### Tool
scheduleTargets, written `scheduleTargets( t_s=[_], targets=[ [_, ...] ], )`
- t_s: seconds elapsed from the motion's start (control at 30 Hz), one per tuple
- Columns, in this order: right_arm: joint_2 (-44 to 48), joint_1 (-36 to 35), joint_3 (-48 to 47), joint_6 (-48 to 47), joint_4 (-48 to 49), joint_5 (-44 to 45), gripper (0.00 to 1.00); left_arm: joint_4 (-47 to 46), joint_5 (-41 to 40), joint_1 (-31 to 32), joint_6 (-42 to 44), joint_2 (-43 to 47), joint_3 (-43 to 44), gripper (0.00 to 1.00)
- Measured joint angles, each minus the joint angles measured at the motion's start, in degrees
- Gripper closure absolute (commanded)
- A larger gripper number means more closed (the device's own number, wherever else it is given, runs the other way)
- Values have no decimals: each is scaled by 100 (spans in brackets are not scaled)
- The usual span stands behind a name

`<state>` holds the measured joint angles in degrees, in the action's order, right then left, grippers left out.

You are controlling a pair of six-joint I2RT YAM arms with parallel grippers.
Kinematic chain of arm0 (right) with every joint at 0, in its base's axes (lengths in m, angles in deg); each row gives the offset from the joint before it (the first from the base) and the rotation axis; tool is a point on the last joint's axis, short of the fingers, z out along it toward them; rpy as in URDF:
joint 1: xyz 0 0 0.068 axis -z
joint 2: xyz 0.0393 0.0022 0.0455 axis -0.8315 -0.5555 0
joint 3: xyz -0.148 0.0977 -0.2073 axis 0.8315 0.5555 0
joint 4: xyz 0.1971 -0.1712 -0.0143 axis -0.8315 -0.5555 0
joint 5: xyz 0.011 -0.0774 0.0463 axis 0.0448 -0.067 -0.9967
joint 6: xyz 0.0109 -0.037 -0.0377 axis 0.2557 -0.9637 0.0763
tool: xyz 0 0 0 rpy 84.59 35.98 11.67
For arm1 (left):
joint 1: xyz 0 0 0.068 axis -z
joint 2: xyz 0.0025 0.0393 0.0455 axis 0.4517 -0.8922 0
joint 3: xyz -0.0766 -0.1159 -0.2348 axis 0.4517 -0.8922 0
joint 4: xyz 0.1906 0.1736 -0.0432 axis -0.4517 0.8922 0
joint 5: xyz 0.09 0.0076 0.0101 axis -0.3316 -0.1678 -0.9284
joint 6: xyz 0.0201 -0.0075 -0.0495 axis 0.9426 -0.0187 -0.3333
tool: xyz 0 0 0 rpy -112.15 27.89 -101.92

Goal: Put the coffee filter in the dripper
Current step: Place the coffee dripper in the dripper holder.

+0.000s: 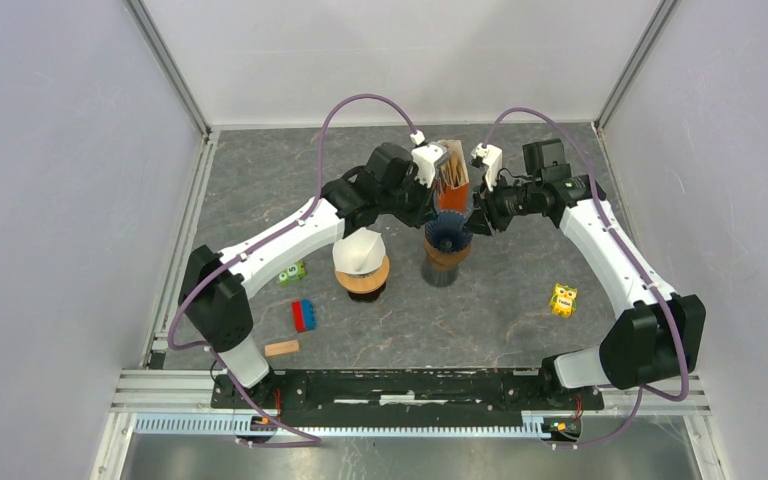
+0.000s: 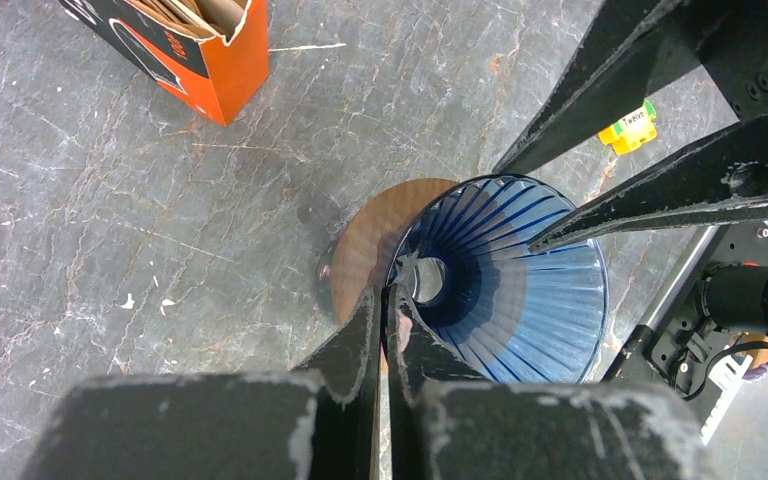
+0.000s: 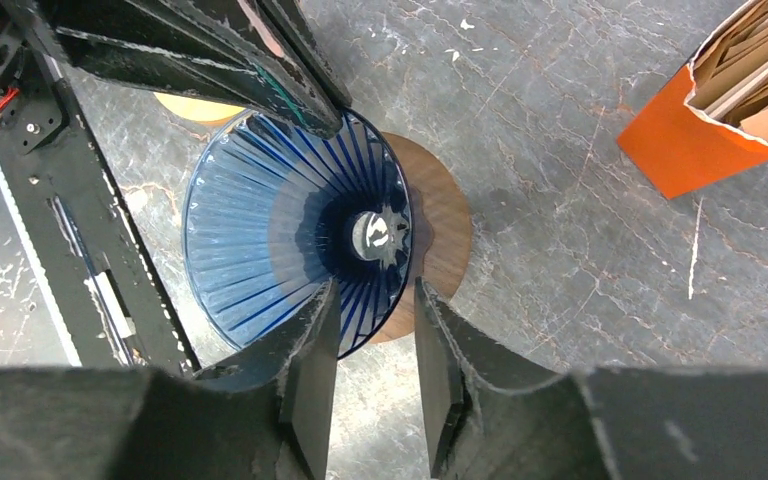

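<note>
Your blue dripper (image 1: 448,232) sits mid-tabletop (image 1: 520,330) on a round wooden base (image 3: 442,225) over a dark stand, mouth level. There is no filter in it: you can see its ribbed wall right down to the centre hole. The brown coffee filters (image 3: 760,70) are in the torn-open orange box (image 1: 452,170), standing just behind the dripper, close to it but apart. Your left gripper (image 2: 385,297) has its jaws pressed together, with the tips right at the dripper rim. I can't tell whether they pinch the wall or only touch it. Your right gripper (image 3: 375,300) has its jaws at a narrow-to-medium gap, straddling the opposite rim with one finger over the bowl and one outside over the wooden base, and nothing clamped. Left of the dripper is a white cone (image 1: 360,250) on its own wooden ring. Also on the tabletop are a green block (image 1: 293,272), a blue-and-red block (image 1: 304,315), a wooden block (image 1: 281,348) and a yellow toy (image 1: 562,299), the green one right by your left arm.
</note>
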<state>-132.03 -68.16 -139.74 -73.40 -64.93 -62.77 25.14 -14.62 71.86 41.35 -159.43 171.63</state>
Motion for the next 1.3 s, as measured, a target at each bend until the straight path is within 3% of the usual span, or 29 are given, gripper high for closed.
scheduleTargets(
  t_s=[0.2, 0.67, 1.3],
  targets=[
    [-28, 2, -2, 160, 72, -11, 79, -98, -39, 2, -52, 7, -72, 98],
    [-15, -144, 28, 428, 326, 304, 90, -625, -107, 7, -52, 212, -553, 98],
    [361, -291, 761, 398, 1351, 693, 91, -778, -205, 46, -46, 197, -664, 98]
  ],
)
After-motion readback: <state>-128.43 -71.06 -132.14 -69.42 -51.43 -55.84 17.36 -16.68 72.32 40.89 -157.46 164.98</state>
